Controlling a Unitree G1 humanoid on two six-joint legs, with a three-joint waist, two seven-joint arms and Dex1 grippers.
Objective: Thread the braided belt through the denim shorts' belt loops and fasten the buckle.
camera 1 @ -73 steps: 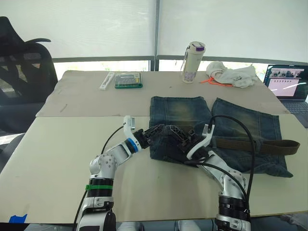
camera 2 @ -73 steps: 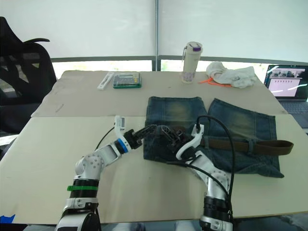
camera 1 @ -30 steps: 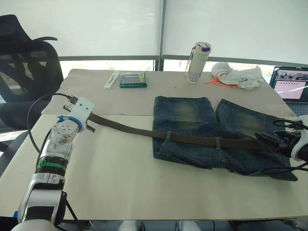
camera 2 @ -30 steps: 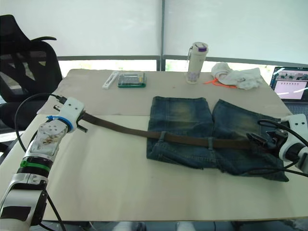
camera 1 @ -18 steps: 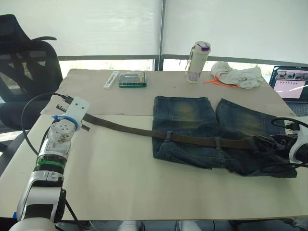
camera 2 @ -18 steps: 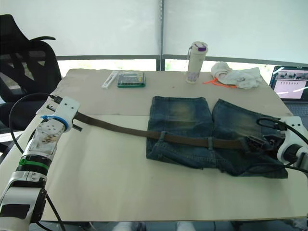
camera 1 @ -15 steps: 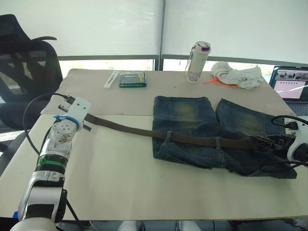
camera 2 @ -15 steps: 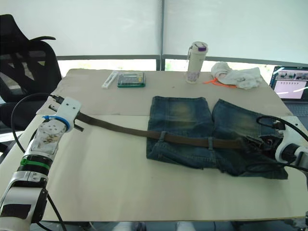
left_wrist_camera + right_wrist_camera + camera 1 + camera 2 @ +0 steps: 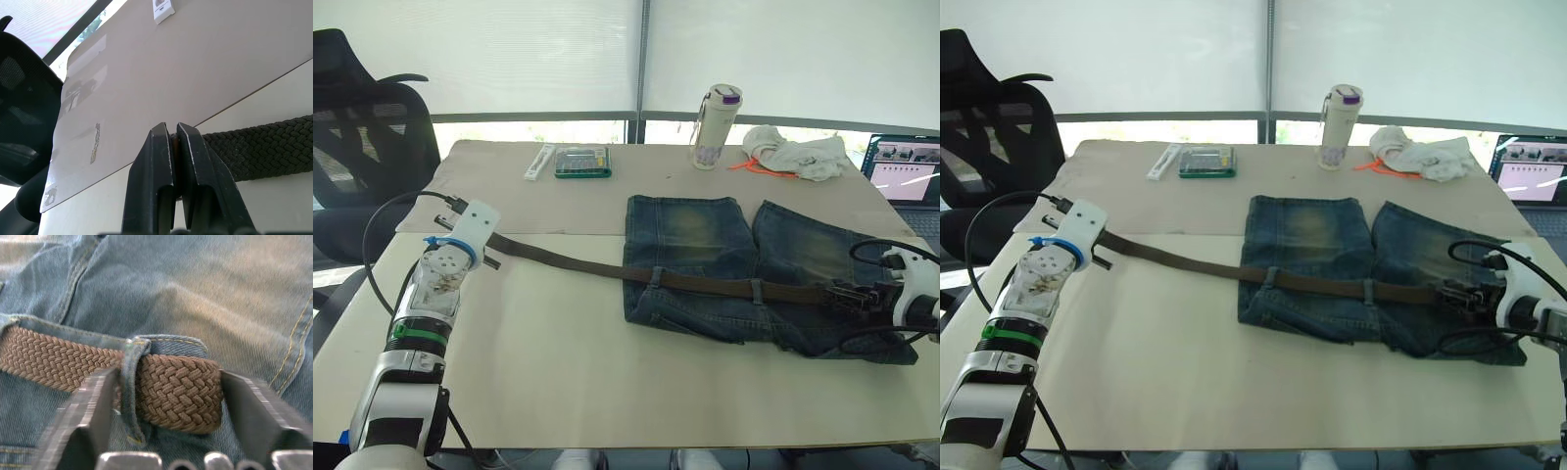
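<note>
The denim shorts (image 9: 705,235) lie flat on the table with the waistband toward me. The brown braided belt (image 9: 705,283) runs through the belt loops (image 9: 654,277) along the waistband, and its long free part trails left across the table. My left gripper (image 9: 173,132) is shut on the belt's (image 9: 264,147) left end, well left of the shorts. My right gripper (image 9: 168,382) is open at the shorts' right side. Its fingers (image 9: 88,416) stand on either side of the belt's right end (image 9: 186,396), where it comes out of a belt loop (image 9: 132,382). The buckle is hidden.
A bottle (image 9: 715,127), a green box (image 9: 582,162) and a white strip (image 9: 540,162) stand at the table's back. A crumpled white cloth (image 9: 793,155) and a laptop (image 9: 901,171) are at the back right. A black office chair (image 9: 362,127) stands left.
Both grippers left the shorts' left waist. The left one drew the belt end far out to the left. The right one went to the shorts' right side and edged inward along the belt.
</note>
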